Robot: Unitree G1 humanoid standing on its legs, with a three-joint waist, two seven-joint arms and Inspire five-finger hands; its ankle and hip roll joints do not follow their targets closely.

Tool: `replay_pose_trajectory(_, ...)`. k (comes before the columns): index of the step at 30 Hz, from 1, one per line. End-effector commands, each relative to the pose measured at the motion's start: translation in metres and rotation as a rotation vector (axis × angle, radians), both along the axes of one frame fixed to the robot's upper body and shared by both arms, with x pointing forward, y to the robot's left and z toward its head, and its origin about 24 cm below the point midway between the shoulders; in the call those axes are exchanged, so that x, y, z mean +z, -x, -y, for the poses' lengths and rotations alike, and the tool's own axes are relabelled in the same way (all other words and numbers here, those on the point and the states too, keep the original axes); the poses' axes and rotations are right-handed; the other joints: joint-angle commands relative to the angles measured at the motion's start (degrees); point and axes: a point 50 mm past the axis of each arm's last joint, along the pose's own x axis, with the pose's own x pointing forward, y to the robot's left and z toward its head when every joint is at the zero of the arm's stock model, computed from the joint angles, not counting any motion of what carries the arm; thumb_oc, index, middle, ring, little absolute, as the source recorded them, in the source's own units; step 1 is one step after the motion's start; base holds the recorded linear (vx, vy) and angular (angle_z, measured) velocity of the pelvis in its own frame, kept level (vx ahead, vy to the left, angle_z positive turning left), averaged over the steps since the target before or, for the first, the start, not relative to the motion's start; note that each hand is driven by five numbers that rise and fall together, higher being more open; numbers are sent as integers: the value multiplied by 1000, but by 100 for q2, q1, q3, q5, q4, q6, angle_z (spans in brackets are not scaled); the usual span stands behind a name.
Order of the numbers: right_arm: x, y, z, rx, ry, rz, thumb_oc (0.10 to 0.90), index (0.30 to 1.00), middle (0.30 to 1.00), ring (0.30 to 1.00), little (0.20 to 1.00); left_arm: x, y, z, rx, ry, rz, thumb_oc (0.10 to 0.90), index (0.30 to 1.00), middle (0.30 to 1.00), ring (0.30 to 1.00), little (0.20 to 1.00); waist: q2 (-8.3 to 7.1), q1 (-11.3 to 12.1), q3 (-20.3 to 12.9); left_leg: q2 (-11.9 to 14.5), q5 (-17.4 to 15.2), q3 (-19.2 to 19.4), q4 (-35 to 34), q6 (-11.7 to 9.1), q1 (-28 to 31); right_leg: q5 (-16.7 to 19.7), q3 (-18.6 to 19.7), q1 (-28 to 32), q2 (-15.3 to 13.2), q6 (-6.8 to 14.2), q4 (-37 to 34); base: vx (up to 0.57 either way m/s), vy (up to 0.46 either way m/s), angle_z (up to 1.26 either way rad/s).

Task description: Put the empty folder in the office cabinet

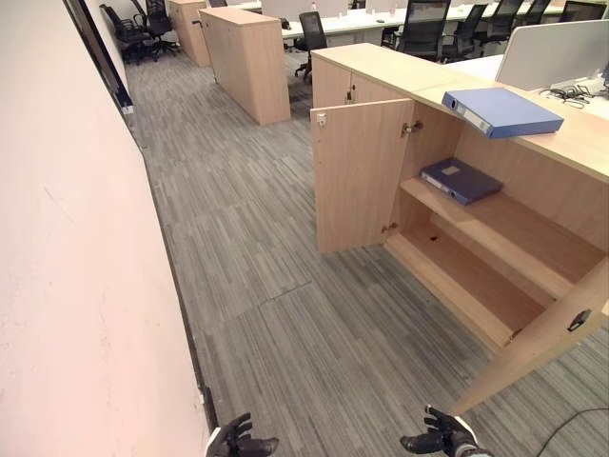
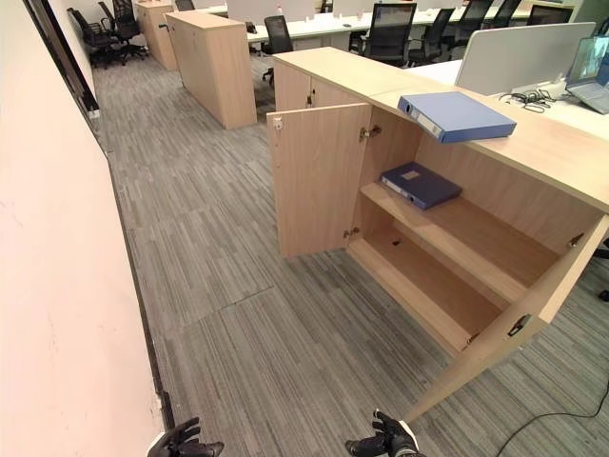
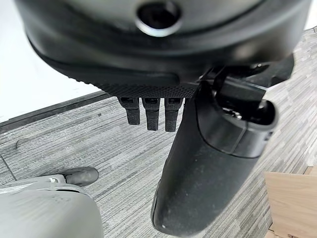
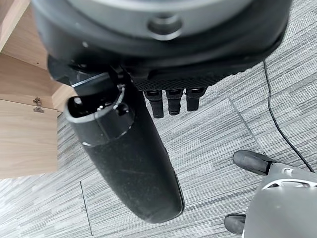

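A light blue folder (image 1: 501,111) lies flat on top of the wooden office cabinet (image 1: 360,176), near its front edge. A darker blue folder (image 1: 461,180) lies on the upper shelf inside; the lower shelf (image 1: 466,286) is bare. Both cabinet doors stand open. My left hand (image 1: 238,441) and right hand (image 1: 442,438) hang low over the carpet, the right one close to the cabinet's open right door. In the wrist views the left hand (image 3: 208,163) and the right hand (image 4: 124,158) have relaxed fingers and hold nothing.
A pale wall (image 1: 67,286) runs along the left. The cabinet's right door (image 1: 542,347) swings out towards me. More wooden cabinets (image 1: 247,62), desks and black office chairs (image 1: 423,29) stand at the back. A grey desk partition (image 1: 557,52) rises behind the cabinet top.
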Motion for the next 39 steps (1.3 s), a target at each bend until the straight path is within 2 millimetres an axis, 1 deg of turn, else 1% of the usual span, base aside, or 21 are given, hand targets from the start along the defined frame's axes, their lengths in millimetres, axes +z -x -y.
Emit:
replay_pose_trajectory(1,17,-36,9,23,28,129,800,900,900,900,900,15,-42,-7,-32,-24,139,800,900,900,900,900,-47,111,83,391,-407,-2,-16,-469,159,-758,-158,104,-215,392,222,1,-82,5)
replay_pose_trajectory(9,15,-33,12,39,39,104,800,900,900,900,900,14,-41,-9,-23,-24,124,800,900,900,900,900,-27,115,161,488,-319,-1,7,-528,145,-846,-166,70,-129,325,279,9,-79,4)
replay_pose_trajectory(11,16,-35,13,44,37,109,800,900,900,900,900,14,-42,-11,-17,-24,126,800,900,900,900,900,-36,112,202,532,-380,6,233,-549,58,-916,-143,27,-116,287,393,-1,-105,1)
replay_pose_trajectory(14,20,-40,15,29,32,132,800,900,900,900,900,19,-54,-9,-6,-7,168,800,900,900,900,900,-100,82,417,630,-445,20,1152,-672,-573,-1040,-174,-143,-143,177,670,-97,-103,3)
replay_pose_trajectory(15,20,-40,15,29,32,132,800,900,900,900,900,19,-54,-9,-6,-7,168,800,900,900,900,900,-99,75,406,634,-459,11,1184,-672,-605,-1043,-181,-160,-141,175,678,-77,-148,19)
replay_pose_trajectory(16,22,-42,18,26,35,145,800,900,900,900,900,23,-60,-8,-7,4,195,800,900,900,900,900,-168,75,533,723,-519,142,2223,-771,-1041,-1162,-219,-176,-162,54,850,-12,-152,19)
replay_pose_trajectory(18,22,-40,21,30,46,134,800,900,900,900,900,22,-60,-6,-5,8,191,800,900,900,900,900,-207,108,621,849,-272,177,2954,-816,-1365,-1259,-269,-117,-141,-35,938,35,-158,30)
replay_pose_trajectory(19,21,-38,22,32,50,123,800,900,900,900,900,22,-60,-5,-1,12,190,800,900,900,900,900,-202,116,661,950,-116,233,3052,-818,-1514,-1333,-291,-54,-117,-66,971,195,-99,14)
replay_pose_trajectory(20,20,-35,23,26,51,111,800,900,900,900,900,20,-58,-5,5,16,179,800,900,900,900,900,-191,148,711,1179,-119,301,2832,-848,-1729,-1508,-302,165,-68,-80,958,182,-57,-1)
replay_pose_trajectory(22,20,-35,23,26,51,110,800,900,900,900,900,20,-58,-5,4,15,179,800,900,900,900,900,-199,150,723,1169,-126,306,2825,-847,-1705,-1519,-300,185,-77,-78,957,130,13,20)
replay_pose_trajectory(23,19,-32,26,18,59,103,800,900,900,900,900,19,-55,-5,7,12,166,800,900,900,900,900,-130,186,749,1246,247,239,1986,-793,-1666,-1503,-309,270,-25,-44,943,179,97,27)
replay_pose_trajectory(25,18,-31,28,13,73,92,800,900,900,900,900,18,-55,-5,13,12,165,800,900,900,900,900,-22,239,751,1309,657,-48,1001,-853,-1628,-1607,-234,397,57,-2,936,255,130,4)
replay_pose_trajectory(27,17,-32,30,-3,88,82,800,900,900,900,900,19,-56,-5,37,12,174,800,900,900,900,900,5,284,764,1408,698,-210,418,-904,-1816,-1742,-137,555,51,34,909,256,120,-3)
replay_pose_trajectory(29,18,-34,32,-12,97,79,800,900,900,900,900,19,-57,-7,56,10,176,800,900,900,900,900,3,332,783,1505,773,-172,63,-934,-1959,-1836,-15,732,42,81,843,312,155,-15)
replay_pose_trajectory(30,17,-35,31,-12,96,74,800,900,900,900,900,17,-52,-8,68,8,157,800,900,900,900,900,-1,397,724,1611,834,-31,-7,-957,-2085,-1896,59,866,29,132,765,278,147,-32)
replay_pose_trajectory(31,17,-35,31,-12,96,74,800,900,900,900,900,17,-52,-8,68,8,157,800,900,900,900,900,-4,403,722,1610,834,-24,-8,-957,-2082,-1896,63,864,25,133,765,300,160,-41)
replay_pose_trajectory(33,15,-35,26,-9,82,72,800,900,900,900,900,13,-44,-12,89,6,130,800,900,900,900,900,4,474,569,1698,912,36,-16,-978,-2123,-1896,218,950,30,206,682,284,170,-39)
replay_pose_trajectory(34,14,-34,22,-5,71,69,800,900,900,900,900,12,-41,-13,93,2,118,800,900,900,900,900,-6,521,498,1721,1068,48,-15,-1012,-2138,-1940,277,964,24,220,685,297,202,-49)
replay_pose_trajectory(35,13,-35,20,-6,64,71,800,900,900,900,900,12,-40,-16,101,-4,114,800,900,900,900,900,-35,563,458,1749,1133,84,32,-1026,-2183,-1963,308,951,3,232,697,346,263,-43)
replay_pose_trajectory(36,12,-36,15,-12,50,76,800,900,900,900,900,12,-40,-19,110,-12,115,800,900,900,900,900,-112,637,405,1778,1165,141,158,-1027,-2306,-1978,323,983,-69,306,699,310,249,-69)
replay_pose_trajectory(39,8,-35,5,-18,24,64,800,900,900,900,900,14,-41,-24,98,-30,111,800,900,900,900,900,-273,722,280,1673,1189,207,502,-927,-2375,-1942,331,863,-232,376,830,306,253,-38)
